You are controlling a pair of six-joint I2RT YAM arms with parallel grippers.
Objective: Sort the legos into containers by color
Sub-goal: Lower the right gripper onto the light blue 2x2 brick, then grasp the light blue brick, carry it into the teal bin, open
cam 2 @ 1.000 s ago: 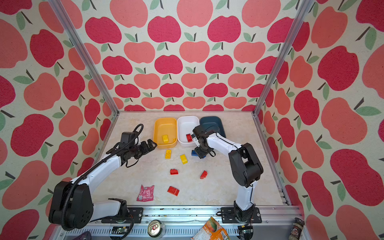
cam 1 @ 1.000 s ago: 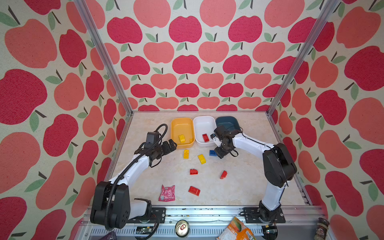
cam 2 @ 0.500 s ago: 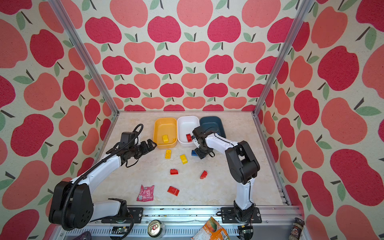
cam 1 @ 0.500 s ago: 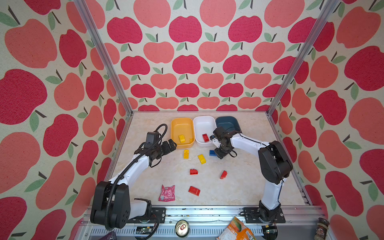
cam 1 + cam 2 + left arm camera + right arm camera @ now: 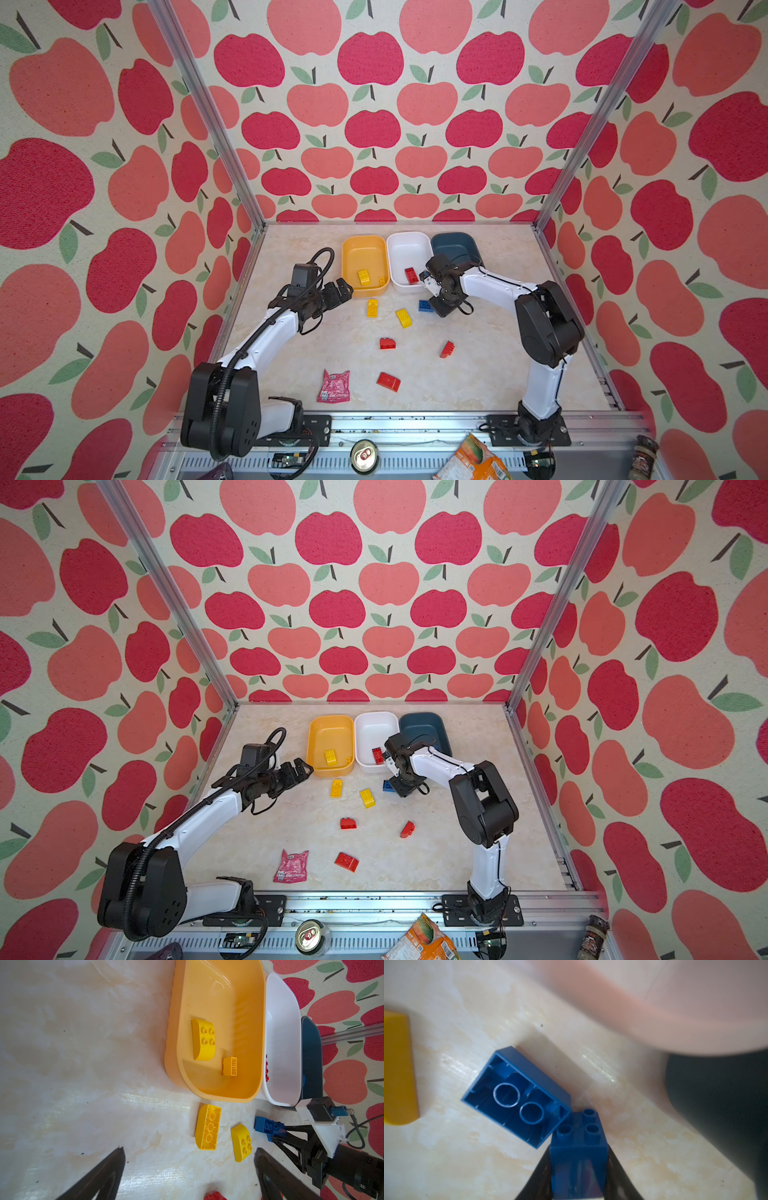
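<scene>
Broadly, on the tabletop (image 5: 478, 374) the dark blue tub (image 5: 455, 245) lay just behind my right arm (image 5: 490, 284), the nearer one, beside the white tub (image 5: 409, 249). My left fingers (image 5: 99, 1174) stood wide apart, empty, short of a loose yellow brick (image 5: 207, 1128). My right fingers (image 5: 537, 1184) pressed both flanks of the small blue brick (image 5: 579, 1147), just before the tubs; the bigger blue brick (image 5: 517, 1095), upturned, touched its corner, long axis slanting off from the fingers. Raised lettering on an orange piece (image 5: 230, 1066) was unreadable.
</scene>
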